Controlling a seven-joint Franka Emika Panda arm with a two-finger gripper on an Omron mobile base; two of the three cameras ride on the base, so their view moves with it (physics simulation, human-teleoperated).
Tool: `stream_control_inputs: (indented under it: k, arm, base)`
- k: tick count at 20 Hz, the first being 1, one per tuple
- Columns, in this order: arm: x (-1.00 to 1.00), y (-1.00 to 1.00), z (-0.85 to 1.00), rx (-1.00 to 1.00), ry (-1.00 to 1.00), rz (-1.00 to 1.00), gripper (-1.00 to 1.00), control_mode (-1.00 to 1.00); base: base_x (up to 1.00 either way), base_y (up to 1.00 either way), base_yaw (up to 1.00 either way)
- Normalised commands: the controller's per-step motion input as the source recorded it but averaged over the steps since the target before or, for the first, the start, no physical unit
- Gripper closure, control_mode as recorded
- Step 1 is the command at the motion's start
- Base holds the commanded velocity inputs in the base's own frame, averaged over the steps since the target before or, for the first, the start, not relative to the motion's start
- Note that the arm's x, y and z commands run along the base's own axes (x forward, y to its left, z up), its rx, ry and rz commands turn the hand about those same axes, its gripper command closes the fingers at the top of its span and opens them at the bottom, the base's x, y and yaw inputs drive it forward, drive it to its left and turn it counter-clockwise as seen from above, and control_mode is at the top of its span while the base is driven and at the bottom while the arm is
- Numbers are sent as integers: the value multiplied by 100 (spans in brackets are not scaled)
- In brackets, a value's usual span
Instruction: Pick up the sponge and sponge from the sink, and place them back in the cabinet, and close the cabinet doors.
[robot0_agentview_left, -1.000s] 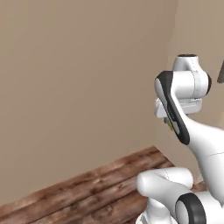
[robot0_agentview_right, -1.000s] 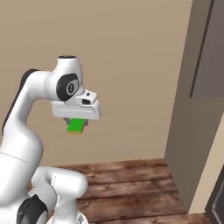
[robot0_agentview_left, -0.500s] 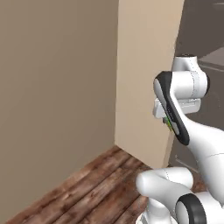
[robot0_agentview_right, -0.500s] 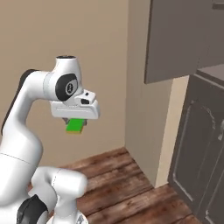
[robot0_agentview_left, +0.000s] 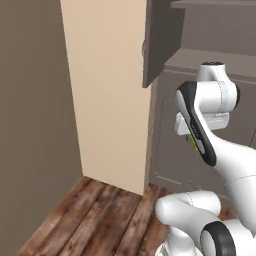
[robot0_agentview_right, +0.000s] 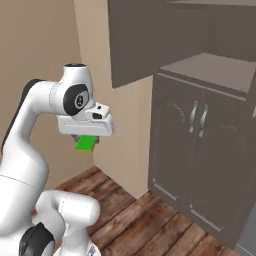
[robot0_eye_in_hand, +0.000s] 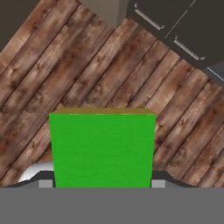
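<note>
Item: green sponge (robot0_agentview_right: 86, 143), carried in the tool (robot0_agentview_right: 87, 141) above the wooden floor (robot0_eye_in_hand: 65, 65).

Tool clamped with fingers wide apart on the sponge, which hangs directly beneath the white hand; in the hand view its green face (robot0_eye_in_hand: 102, 149) sits between the fingers with a thin yellow layer along the far edge. Ahead of the tool and to its right stands the dark grey-brown cabinet (robot0_agentview_right: 200, 150), lower arched-panel doors shut, silver handles (robot0_agentview_right: 198, 118) side by side. A beige wall panel (robot0_agentview_left: 107, 90) stands left of it.
</note>
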Motion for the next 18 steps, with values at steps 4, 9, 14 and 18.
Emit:
stream_control_inputs:
  k: [4,9,14,18]
  arm:
    - [0,0,0,0,0,0,100,100]
    - [0,0,0,0,0,0,100,100]
    - [0,0,0,0,0,0,100,100]
    - [0,0,0,0,0,0,100,100]
  base:
    - [36,-1,-57]
    - [49,0,-54]
    - [58,3,-45]
    - [55,24,-36]
